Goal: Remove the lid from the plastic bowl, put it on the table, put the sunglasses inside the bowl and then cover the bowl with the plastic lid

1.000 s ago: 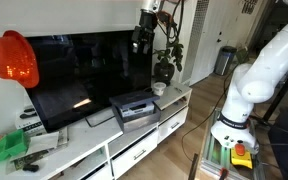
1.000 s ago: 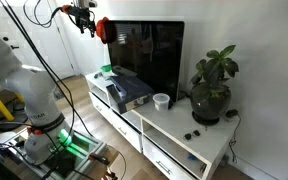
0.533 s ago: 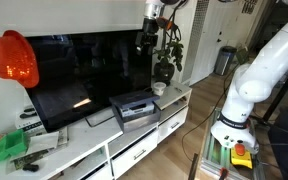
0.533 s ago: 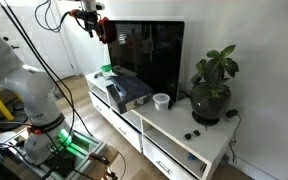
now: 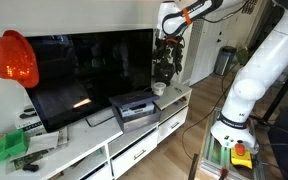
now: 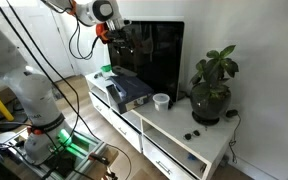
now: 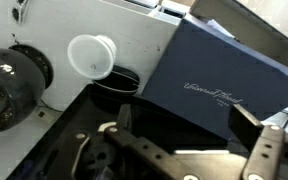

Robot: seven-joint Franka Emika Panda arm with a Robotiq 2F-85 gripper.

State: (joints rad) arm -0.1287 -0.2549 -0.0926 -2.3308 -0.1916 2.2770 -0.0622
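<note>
The small whitish plastic bowl with its lid on stands on the white cabinet top, between the grey box-shaped device and the potted plant. It also shows in an exterior view and from above in the wrist view. Small dark sunglasses lie near the cabinet's end, past the plant. My gripper is high in the air in front of the TV, well above the bowl, seen also in an exterior view. In the wrist view the gripper is open and empty.
A large black TV stands along the back of the cabinet. A dark blue box lid fills the right of the wrist view. A red hat and green items are at the far end.
My gripper has moved along the front of the TV toward the bowl and plant and has come down a little. The jaws stay open. Nothing on the cabinet has moved.
</note>
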